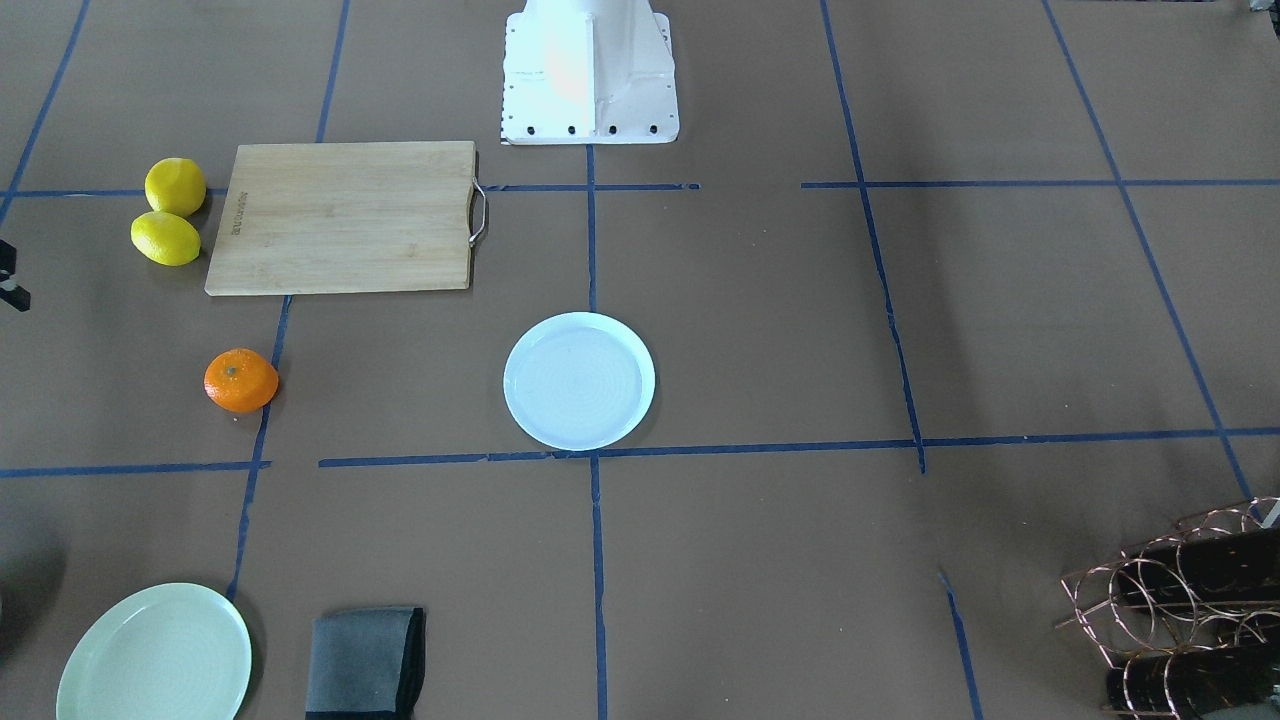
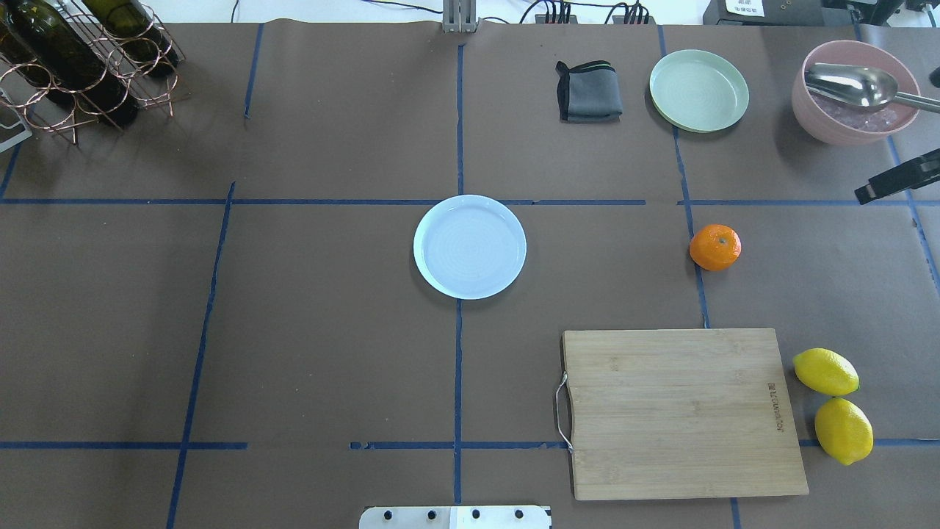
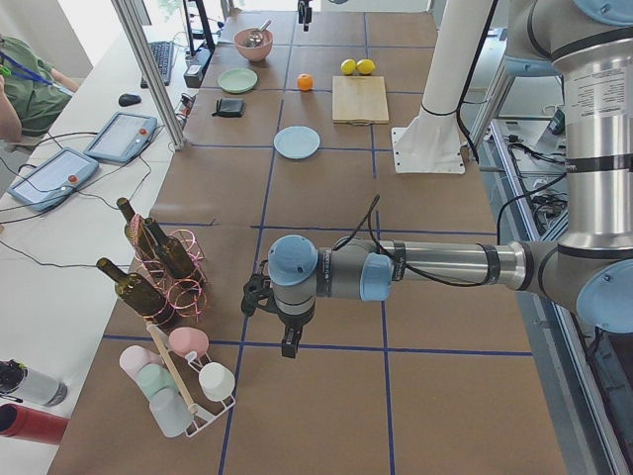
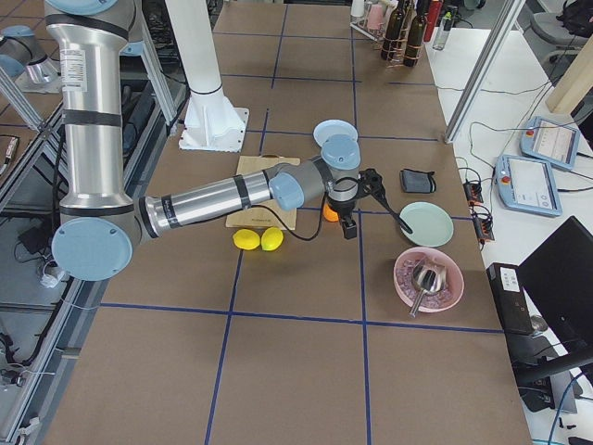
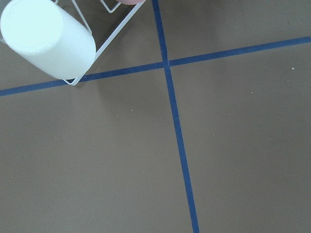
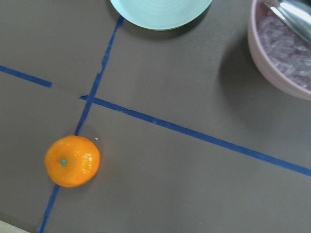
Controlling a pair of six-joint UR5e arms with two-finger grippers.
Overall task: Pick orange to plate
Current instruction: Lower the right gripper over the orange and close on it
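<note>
The orange [image 2: 714,247] lies on the brown table on a blue tape line, right of centre in the overhead view, and shows at lower left in the right wrist view [image 6: 72,161]. The pale bluish-white plate [image 2: 470,246] sits bare at the table's middle, well apart from the fruit. My right gripper [image 4: 348,225] hangs over the table beside the orange. Only a black part of it enters the overhead view [image 2: 896,180], but its jaws stand wide open. My left gripper [image 3: 288,341] points down at the far end near the racks, its jaws wide open.
A wooden cutting board [image 2: 679,411] lies near the robot's base, with two yellow lemons [image 2: 826,371] beside it. A pale green plate [image 2: 699,90], a folded grey cloth [image 2: 587,92] and a pink bowl [image 2: 852,117] holding a spoon stand at the far side. A wine rack [image 2: 73,59] stands far left.
</note>
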